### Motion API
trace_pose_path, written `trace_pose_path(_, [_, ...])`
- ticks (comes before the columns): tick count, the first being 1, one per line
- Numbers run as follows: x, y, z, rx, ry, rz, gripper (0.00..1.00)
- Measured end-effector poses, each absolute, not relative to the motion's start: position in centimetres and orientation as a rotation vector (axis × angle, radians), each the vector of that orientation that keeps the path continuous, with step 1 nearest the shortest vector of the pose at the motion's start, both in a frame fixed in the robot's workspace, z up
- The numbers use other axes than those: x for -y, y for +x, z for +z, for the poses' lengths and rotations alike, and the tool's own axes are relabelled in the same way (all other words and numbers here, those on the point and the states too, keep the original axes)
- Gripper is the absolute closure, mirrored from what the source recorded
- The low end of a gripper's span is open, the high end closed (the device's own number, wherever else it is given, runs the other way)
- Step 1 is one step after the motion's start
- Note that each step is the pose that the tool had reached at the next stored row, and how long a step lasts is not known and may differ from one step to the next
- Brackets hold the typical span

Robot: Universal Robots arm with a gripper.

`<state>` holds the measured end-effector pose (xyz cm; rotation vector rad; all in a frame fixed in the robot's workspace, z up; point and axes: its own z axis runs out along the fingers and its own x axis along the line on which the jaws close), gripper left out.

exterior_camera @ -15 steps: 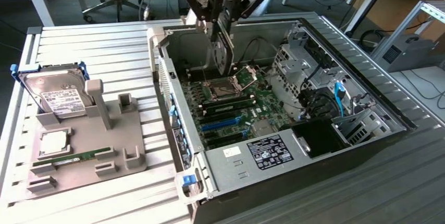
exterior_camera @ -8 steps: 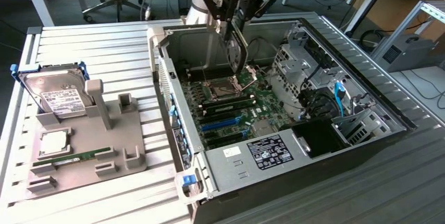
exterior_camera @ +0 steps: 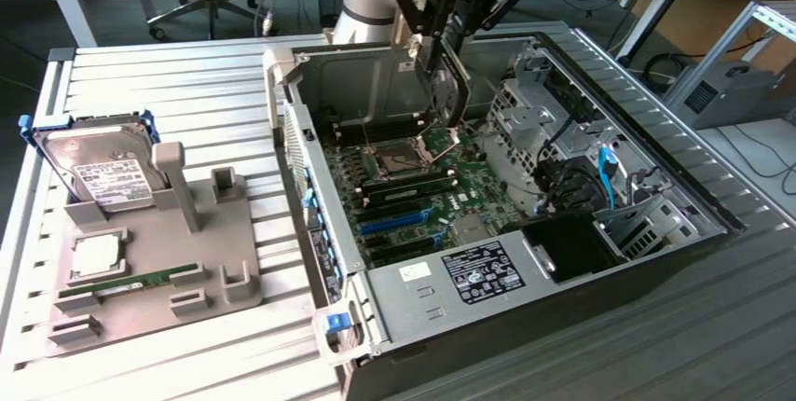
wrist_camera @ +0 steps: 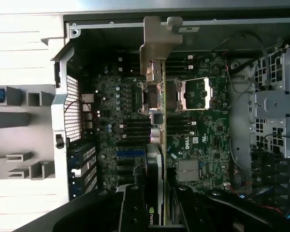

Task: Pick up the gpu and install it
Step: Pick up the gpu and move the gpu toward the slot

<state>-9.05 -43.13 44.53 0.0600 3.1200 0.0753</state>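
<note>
The gpu, a thin black card, hangs on edge above the open computer case, over the motherboard near the CPU socket. My gripper is shut on its upper end. In the wrist view the gpu runs edge-on between my fingers, with its grey metal bracket at the far end, close to the case's far wall. The card's lower end is well above the board, not touching it.
Blue expansion slots lie on the board toward the case rear. Drive cages and cables fill the case at the exterior view's right. On the left, a grey fixture carries a hard drive in a blue frame and a green RAM stick.
</note>
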Motion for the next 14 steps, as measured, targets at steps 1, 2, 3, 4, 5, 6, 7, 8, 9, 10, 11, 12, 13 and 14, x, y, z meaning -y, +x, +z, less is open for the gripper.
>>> trace_pose_path(1, [43.1,-8.7,44.5,-3.12,0.06,0.075,0.73])
trace_pose_path(2, [43.1,-8.4,44.5,-3.12,0.059,0.075,0.73])
trace_pose_path(3, [43.1,-8.0,44.5,-3.12,0.057,0.075,0.73])
trace_pose_path(4, [43.1,-7.8,44.5,-3.12,0.055,0.075,0.73])
trace_pose_path(5, [43.1,-7.5,44.5,-3.12,0.052,0.075,0.73])
trace_pose_path(6, [43.1,-7.1,44.5,-3.12,0.047,0.075,0.73])
trace_pose_path(7, [43.1,-6.8,44.5,-3.121,0.043,0.076,0.73])
trace_pose_path(8, [43.1,-6.4,44.5,-3.121,0.039,0.076,0.73])
trace_pose_path(9, [43.1,-6.1,44.5,-3.121,0.035,0.076,0.73])
trace_pose_path(10, [43.1,-5.7,44.5,-3.121,0.031,0.076,0.73])
trace_pose_path(11, [43.1,-5.3,44.5,-3.121,0.028,0.076,0.73])
trace_pose_path(12, [43.1,-5.0,44.5,-3.121,0.025,0.076,0.73])
trace_pose_path(13, [43.1,-4.7,44.5,-3.121,0.023,0.076,0.73])
trace_pose_path(14, [43.1,-4.4,44.5,-3.121,0.022,0.076,0.73])
